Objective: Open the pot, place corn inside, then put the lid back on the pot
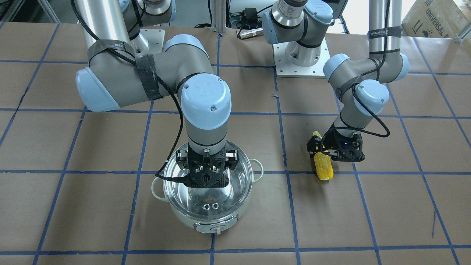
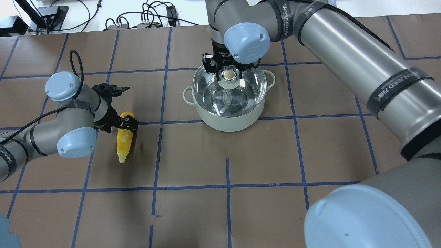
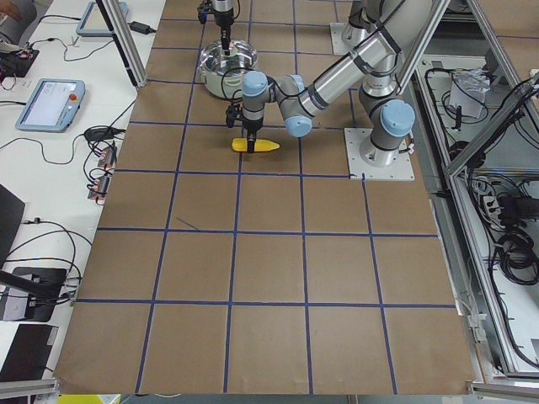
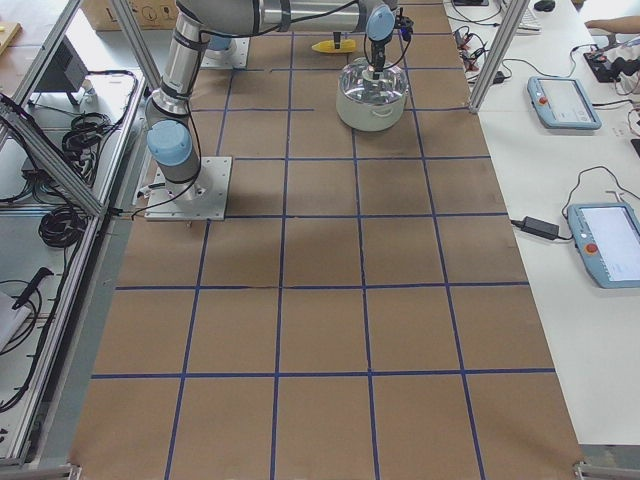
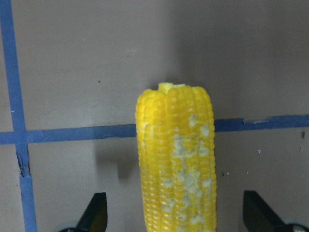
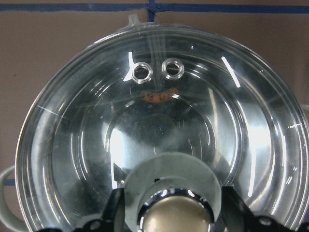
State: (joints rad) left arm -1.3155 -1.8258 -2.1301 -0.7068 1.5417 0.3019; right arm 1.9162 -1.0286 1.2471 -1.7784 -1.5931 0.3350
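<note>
The pot [image 2: 229,119] stands on the brown desk [image 2: 310,148] with the glass lid [image 2: 243,94] seated on its rim, so as far as I can see the first step, opening it, is not yet done. Through the glass the steel inside looks bare apart from reflections and a small orange mark; there is no corn in there.

The right pincer [image 2: 228,67] hangs straight down over the centre of the lid. Its two fingers stand apart on either side of the beige knob [image 6: 174,220], spread and not pressing on it, so I read this as the approach to a grip rather than a grip.

The corn [image 2: 124,142] lies flat on the desk, well apart from the pot on the robot's left side, across a blue tape line [image 5: 72,134]. The left pincer [image 2: 121,124] is lowered over its thick end. In the wrist view the fingers [image 5: 94,215] sit wide on both sides of the cob with clear gaps, so it is open and holds nothing.

My judgement is that the task is at its very start. Both arms are posed to grasp, and lifting the lid, carrying the corn in and putting the lid back are all left to do.
</note>
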